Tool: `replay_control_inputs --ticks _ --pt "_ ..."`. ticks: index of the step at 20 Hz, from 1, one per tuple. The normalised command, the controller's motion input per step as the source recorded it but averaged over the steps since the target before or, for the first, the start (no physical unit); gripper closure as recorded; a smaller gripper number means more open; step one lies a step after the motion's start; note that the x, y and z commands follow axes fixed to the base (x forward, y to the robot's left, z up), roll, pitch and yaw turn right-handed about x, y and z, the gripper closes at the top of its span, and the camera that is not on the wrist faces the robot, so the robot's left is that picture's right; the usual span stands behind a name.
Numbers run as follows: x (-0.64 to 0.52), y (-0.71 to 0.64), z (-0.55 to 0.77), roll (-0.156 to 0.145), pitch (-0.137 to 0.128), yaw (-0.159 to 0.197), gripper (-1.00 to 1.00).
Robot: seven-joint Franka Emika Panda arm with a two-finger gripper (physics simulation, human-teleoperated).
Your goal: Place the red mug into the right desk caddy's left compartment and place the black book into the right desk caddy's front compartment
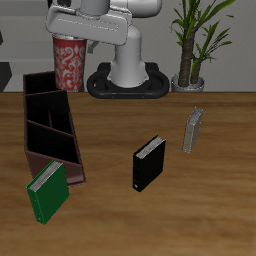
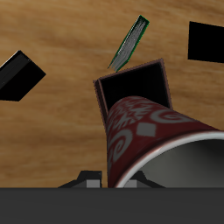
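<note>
The red mug (image 1: 68,62) with its pale swirls hangs upright in the air above the far end of the right desk caddy (image 1: 50,128). My gripper (image 1: 71,34) is shut on the mug's rim. In the wrist view the mug (image 2: 147,131) fills the foreground, and past it an open section of the caddy (image 2: 131,83) shows. I cannot tell which compartment lies under the mug. The black book (image 1: 148,163) stands on the table apart from the caddy, nearer the front edge. It also shows in the wrist view (image 2: 19,74).
A green book (image 1: 47,190) stands at the caddy's near end and appears in the wrist view (image 2: 129,42). A thin grey book (image 1: 192,130) stands farther back beyond the black book. The robot base (image 1: 128,72) and a potted plant (image 1: 195,45) stand at the back.
</note>
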Motion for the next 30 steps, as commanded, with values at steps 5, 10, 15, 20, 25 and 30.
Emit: replay_control_inputs --ticks 5,10,15,20,25,30 --pt "0.26 -0.21 -0.06 -0.102 0.044 -0.037 1.00" --pt "0.11 -0.05 -0.05 -0.056 0.016 -0.017 1.00" --pt "0.17 0.11 -0.19 -0.019 0.032 0.010 1.00" --pt "0.10 -0.06 -0.12 -0.040 0.026 0.011 1.00" --pt "0.03 0.19 -0.05 0.159 0.016 -0.022 1.00" --pt "-0.05 0.08 0.02 0.133 -0.002 0.000 1.00"
